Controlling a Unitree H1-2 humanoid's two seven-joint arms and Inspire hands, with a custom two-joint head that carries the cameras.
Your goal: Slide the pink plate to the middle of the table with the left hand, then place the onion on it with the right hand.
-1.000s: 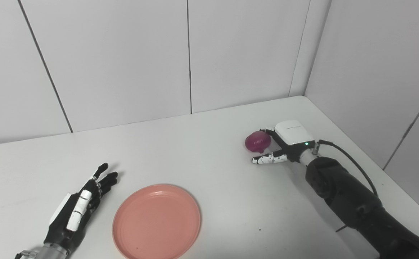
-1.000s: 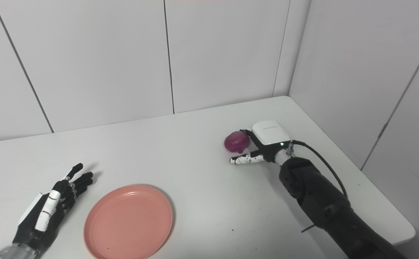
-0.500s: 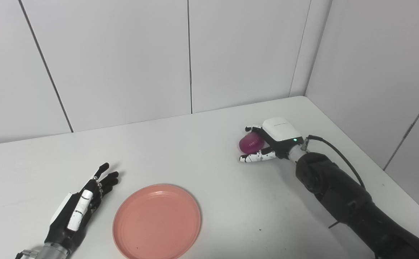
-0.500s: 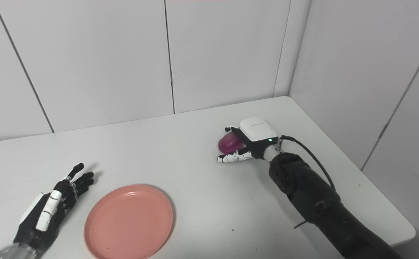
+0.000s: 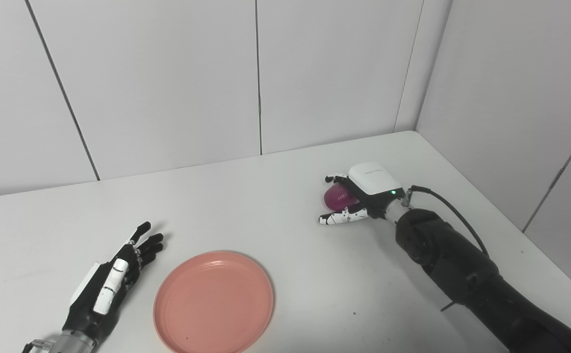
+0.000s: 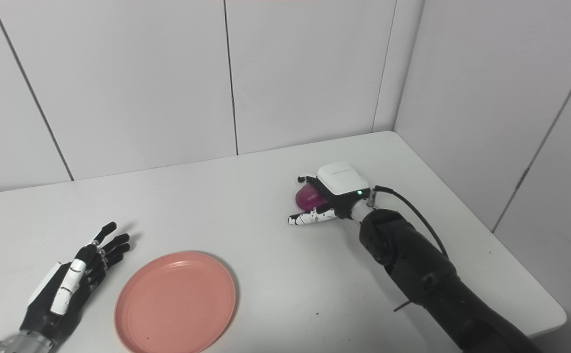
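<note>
The pink plate (image 5: 213,301) lies flat near the table's front edge, left of centre. My left hand (image 5: 111,284) rests open on the table just left of the plate, fingers stretched out and apart from its rim. The purple onion (image 5: 335,197) sits at the right rear of the table. My right hand (image 5: 359,196) is around it but not yet closed: the fingers (image 5: 333,179) reach along its far side and the thumb (image 5: 337,218) lies along its near side. Only the onion's left part shows.
The white table (image 5: 285,235) ends at a rounded right edge (image 6: 535,274) under my right forearm. Grey wall panels close in the back and right sides. A black cable (image 5: 454,208) loops from the right wrist.
My right hand has moved left over the onion and has not closed yet; the onion has shifted slightly left with the hand. The left hand and plate are still.
</note>
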